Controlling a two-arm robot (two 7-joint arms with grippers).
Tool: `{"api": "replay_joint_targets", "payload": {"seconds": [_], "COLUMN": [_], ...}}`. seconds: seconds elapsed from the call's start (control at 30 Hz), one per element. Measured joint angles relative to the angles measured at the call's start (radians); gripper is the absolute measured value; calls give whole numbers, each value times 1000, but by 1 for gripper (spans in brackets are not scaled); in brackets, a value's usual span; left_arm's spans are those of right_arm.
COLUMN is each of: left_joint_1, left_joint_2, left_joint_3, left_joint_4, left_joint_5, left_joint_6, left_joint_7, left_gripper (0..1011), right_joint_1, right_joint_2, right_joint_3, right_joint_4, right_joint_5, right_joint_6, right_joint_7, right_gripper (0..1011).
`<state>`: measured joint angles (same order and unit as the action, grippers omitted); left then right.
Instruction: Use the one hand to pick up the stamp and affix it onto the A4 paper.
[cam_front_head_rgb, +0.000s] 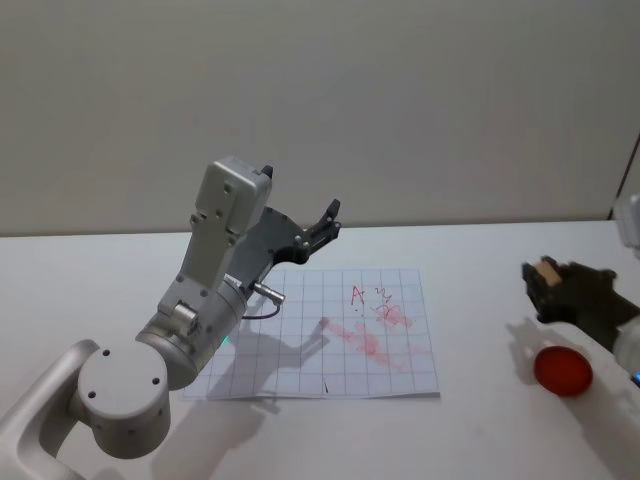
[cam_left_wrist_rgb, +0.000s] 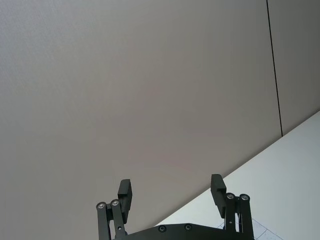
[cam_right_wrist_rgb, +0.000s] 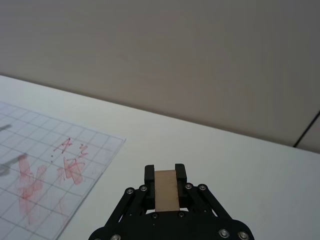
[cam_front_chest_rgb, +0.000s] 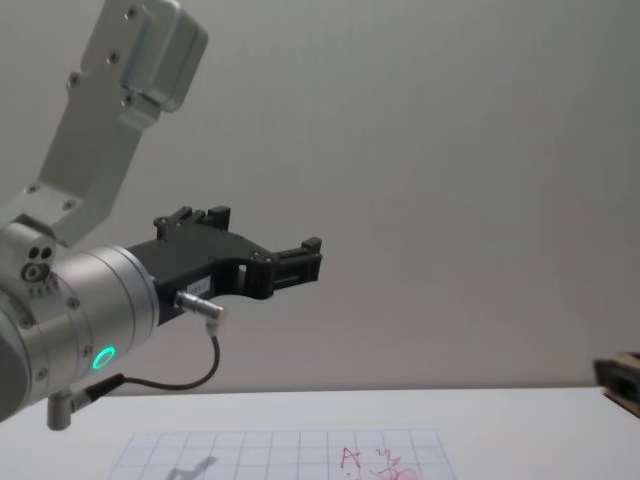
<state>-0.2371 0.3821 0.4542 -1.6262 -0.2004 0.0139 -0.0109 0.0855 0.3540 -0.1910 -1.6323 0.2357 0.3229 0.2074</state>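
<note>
Head view, right gripper (cam_front_head_rgb: 545, 272): at the right edge, raised over the table (cam_front_head_rgb: 480, 430), jaws pinching the stamp (cam_front_head_rgb: 546, 268).
Head view, paper (cam_front_head_rgb: 400, 370): flat at table centre, gridded, red marks on its right half.
Head view, key relation: paper lies toward the robot's left of the stamp, with bare table between; judged, the coming move is a carry leftward, then down. Right arm is the one holding and the nearer to the marked half.
Head view, left gripper (cam_front_head_rgb: 325, 222): raised above the paper's far left edge, idle, pointing away from the robot.
Head view, red dish (cam_front_head_rgb: 562, 370): on the table just near-side of the right gripper; looks like an ink pad, contents not readable.

Left wrist view, left gripper (cam_left_wrist_rgb: 171, 192): jaws spread wide, nothing between them, facing the wall (cam_left_wrist_rgb: 140, 90).

Right wrist view, stamp (cam_right_wrist_rgb: 166, 189): clamped between the two fingertips, long axis running out along the fingers, tan face toward the camera.
Right wrist view, paper (cam_right_wrist_rgb: 45, 165): ahead and off to one side of the jaws, not under them.

Chest view, left gripper (cam_front_chest_rgb: 310, 257): high above the table, level, empty.
Chest view, paper (cam_front_chest_rgb: 270, 450): low in the picture, an "A" mark legible.
Chest view, right gripper: dark edge at far right, stamp not separable there.
</note>
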Motion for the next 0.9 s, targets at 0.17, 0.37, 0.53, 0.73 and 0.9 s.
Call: {"api": "replay_joint_targets", "payload": {"seconds": [0.17,0.37,0.53,0.73,0.9], "left_joint_1": [0,0,0,0,0], "left_joint_2": [0,0,0,0,0], "left_joint_3": [0,0,0,0,0], "left_joint_4": [0,0,0,0,0], "left_joint_5": [0,0,0,0,0], "left_joint_6": [0,0,0,0,0], "left_joint_7": [0,0,0,0,0], "left_gripper": [1001,1001,1001,1001,1001], "right_joint_1": [-46,-71,-86,-99,-108], "right_joint_2": [32,51,65,77,84], "right_joint_3": [18,27,32,35,36], "right_joint_4": [-43,-68,-84,-95,-101], "right_joint_5": [25,37,40,38,33], "right_joint_6": [38,68,99,137,160], "right_joint_7": [-13,-15,-10,-2,3], "right_gripper": [218,218,218,218,218]}}
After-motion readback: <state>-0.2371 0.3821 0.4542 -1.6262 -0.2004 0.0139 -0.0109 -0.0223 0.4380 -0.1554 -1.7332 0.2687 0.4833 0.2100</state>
